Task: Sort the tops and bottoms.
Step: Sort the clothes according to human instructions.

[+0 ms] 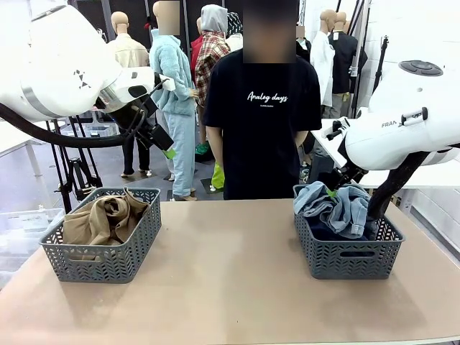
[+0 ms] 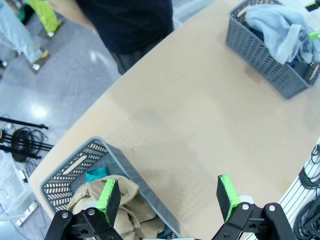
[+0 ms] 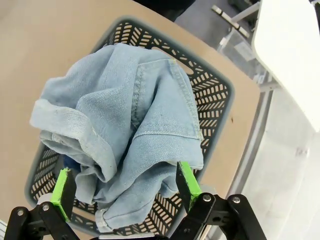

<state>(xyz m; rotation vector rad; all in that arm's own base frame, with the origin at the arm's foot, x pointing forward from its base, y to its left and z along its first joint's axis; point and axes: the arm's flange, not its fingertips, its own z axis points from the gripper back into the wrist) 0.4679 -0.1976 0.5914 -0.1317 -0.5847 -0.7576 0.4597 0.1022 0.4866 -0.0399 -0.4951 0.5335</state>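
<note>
A tan top (image 1: 104, 215) lies bunched in the left grey basket (image 1: 100, 255). In the left wrist view the tan top (image 2: 131, 192) has a teal-green top (image 2: 95, 174) beside it in that basket (image 2: 75, 167). Pale blue denim bottoms (image 1: 334, 205) are heaped in the right basket (image 1: 348, 255). A darker blue piece (image 3: 71, 163) shows under the pale denim (image 3: 125, 115). My left gripper (image 1: 168, 152) hangs open high above the left basket, its fingers (image 2: 108, 199) wide apart. My right gripper (image 1: 332, 192) stands open just over the denim heap, holding nothing.
A person in a black T-shirt (image 1: 262, 108) stands at the table's far edge, between the baskets. The tan tabletop (image 1: 230, 287) stretches bare between the two baskets. The right basket's rim (image 3: 220, 95) sits near the table's right edge.
</note>
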